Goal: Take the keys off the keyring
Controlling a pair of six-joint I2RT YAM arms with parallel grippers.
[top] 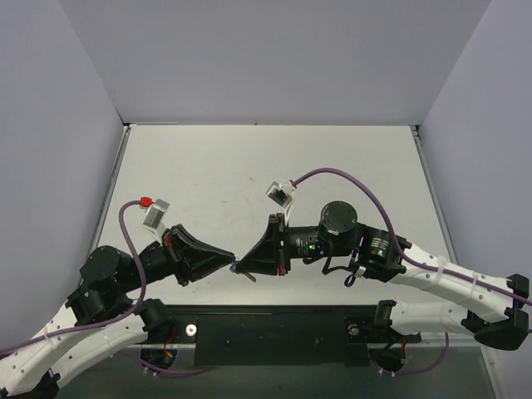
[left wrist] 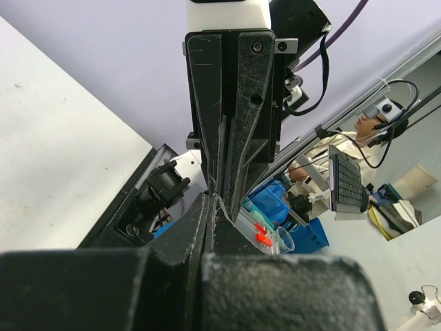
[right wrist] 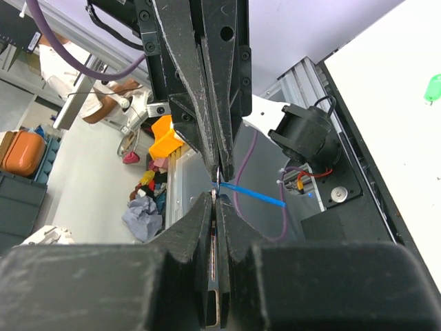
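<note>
My two grippers meet tip to tip high above the table's near edge. The left gripper (top: pixel 230 264) (left wrist: pixel 209 207) is shut on the thin ring of the keyring. The keyring's blue tag (right wrist: pixel 253 196) shows edge-on, sticking out sideways from where the tips meet; it is a small speck in the top view (top: pixel 247 272). The right gripper (top: pixel 243 266) (right wrist: pixel 215 200) is shut on the key (right wrist: pixel 214 276), a thin metal sliver seen edge-on between its fingers. The join between key and ring is hidden by the fingertips.
A green tag (right wrist: pixel 433 88) lies on the white table (top: pixel 274 166) in the right wrist view. A black rail (top: pixel 274 329) with the arm bases runs along the near edge. Grey walls stand on the left, back and right.
</note>
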